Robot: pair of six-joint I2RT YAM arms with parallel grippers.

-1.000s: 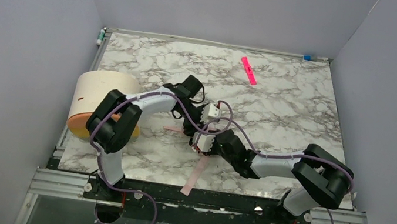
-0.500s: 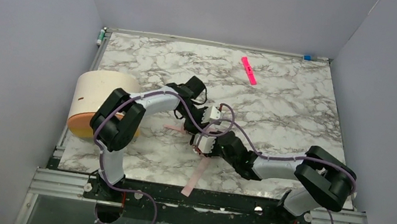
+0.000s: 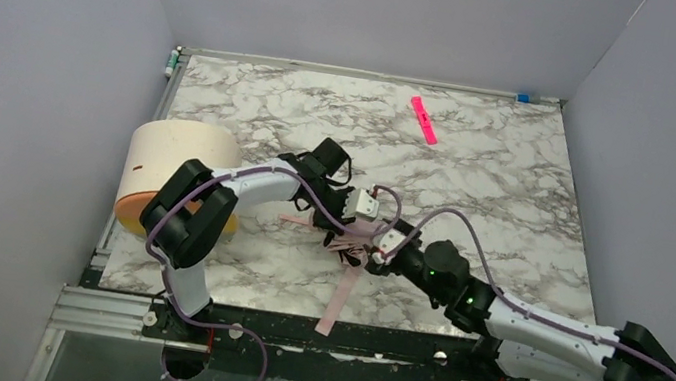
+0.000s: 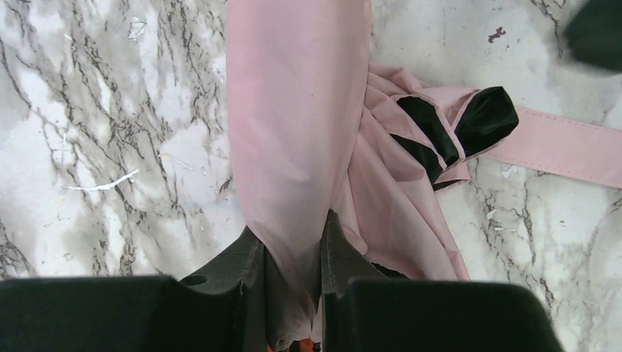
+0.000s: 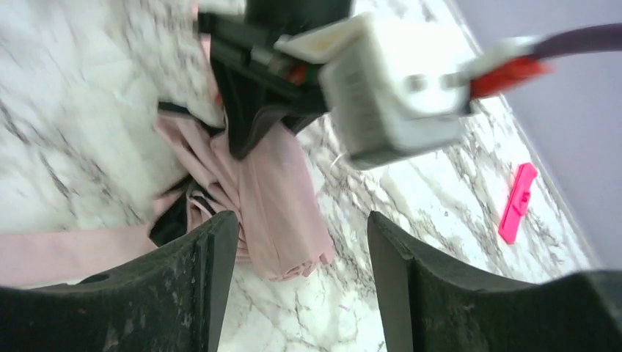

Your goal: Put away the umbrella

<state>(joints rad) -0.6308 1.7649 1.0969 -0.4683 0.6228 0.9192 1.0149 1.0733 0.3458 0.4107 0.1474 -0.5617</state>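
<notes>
marble table (image 3: 518, 177) carries the pale pink umbrella (image 4: 293, 110) near its middle, cloth loose, black lining (image 4: 488, 110) showing. the left gripper (image 4: 292, 235) is pinched on a fold of it; the right gripper (image 5: 299, 224) hangs just beside, jaws apart, empty. i'd hold that fold taut while the right gathers the loose cloth, clear of the strap (image 4: 565, 147).

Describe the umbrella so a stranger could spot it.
On the marble table, look at the middle of the near half. The umbrella is the crumpled pale pink fabric with black lining, pinched by the left gripper; the strip farther back is bright pink and flat.
</notes>
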